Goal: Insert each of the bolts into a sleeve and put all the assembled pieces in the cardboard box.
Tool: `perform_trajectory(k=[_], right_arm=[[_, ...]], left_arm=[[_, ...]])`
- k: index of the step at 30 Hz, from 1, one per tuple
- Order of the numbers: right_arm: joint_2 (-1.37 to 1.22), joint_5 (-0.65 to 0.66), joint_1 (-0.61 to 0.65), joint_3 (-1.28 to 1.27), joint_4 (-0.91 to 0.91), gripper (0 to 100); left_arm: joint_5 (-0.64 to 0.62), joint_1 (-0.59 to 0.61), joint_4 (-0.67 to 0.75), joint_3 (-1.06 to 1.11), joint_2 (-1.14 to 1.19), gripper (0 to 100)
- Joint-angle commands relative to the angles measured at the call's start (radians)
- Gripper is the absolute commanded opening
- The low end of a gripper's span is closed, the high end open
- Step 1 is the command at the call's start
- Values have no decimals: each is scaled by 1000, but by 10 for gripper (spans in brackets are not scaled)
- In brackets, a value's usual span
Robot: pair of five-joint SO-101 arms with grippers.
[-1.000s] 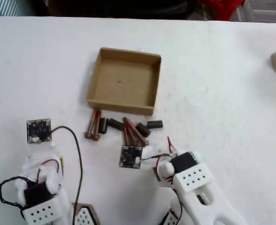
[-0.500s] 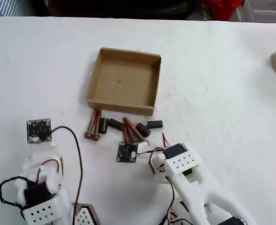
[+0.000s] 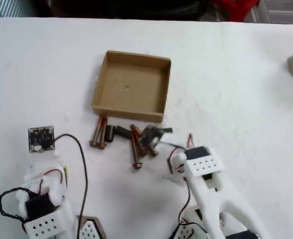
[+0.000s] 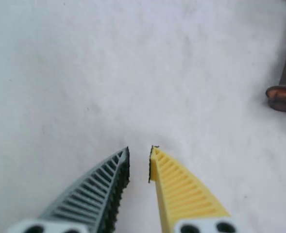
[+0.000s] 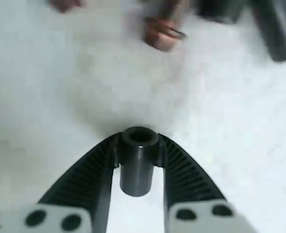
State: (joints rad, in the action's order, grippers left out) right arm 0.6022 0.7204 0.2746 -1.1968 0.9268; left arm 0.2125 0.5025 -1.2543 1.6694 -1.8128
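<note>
- Right now your right gripper (image 5: 139, 141) is clamped on a dark sleeve (image 5: 138, 170). The sleeve stands squarely between the two black fingers (image 5: 84, 187) and touches both, with its open bore facing toward the wrist camera.
- Past the held sleeve on the white table (image 3: 245, 74) lies a copper bolt head (image 5: 162, 35), close ahead of the fingertips. A second sleeve (image 5: 277, 34) lies farther off to the side.
- In the high view that gripper is a blur at the centre of the frame, just below the cardboard box (image 3: 99, 92). It seems to sit among the loose parts, but you cannot tell its height from there.
- The box sits in the upper middle of the frame, open side up.
- Below the box's lower-left corner a pair of bolts (image 3: 99, 132) lies side by side, with two sleeves (image 3: 122, 132) just beside them toward the centre.
- A single bolt (image 3: 135, 149) lies lower, near the centre, and a lone sleeve (image 3: 164, 131) lies just right of the blur.
- Your left arm (image 3: 42, 211) is in the lower-left corner. The left gripper (image 4: 139, 151) has its grey and yellow fingers drawn almost together, with a slim strip of table between the tips. A bolt's flanged head (image 4: 282, 97) lies well apart from it.
</note>
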Motion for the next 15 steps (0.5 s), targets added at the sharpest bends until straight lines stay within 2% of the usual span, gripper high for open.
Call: perform_trajectory(k=[1,3,6,11,15], right_arm=[[61,-118,-96,18,-12,17],[84,-181,-145,21,-12,17],[93,-264,-206,40,-38,17],[97,-356,-266,43,-93,17],[94,-361,-298,44,-113,17]], left_arm=[[9,10,15,-63,10,102],[32,8,29,-86,10,102],[160,-1,150,-104,12,102],[109,-71,94,-258,42,102],[57,-125,92,-451,306,102]])
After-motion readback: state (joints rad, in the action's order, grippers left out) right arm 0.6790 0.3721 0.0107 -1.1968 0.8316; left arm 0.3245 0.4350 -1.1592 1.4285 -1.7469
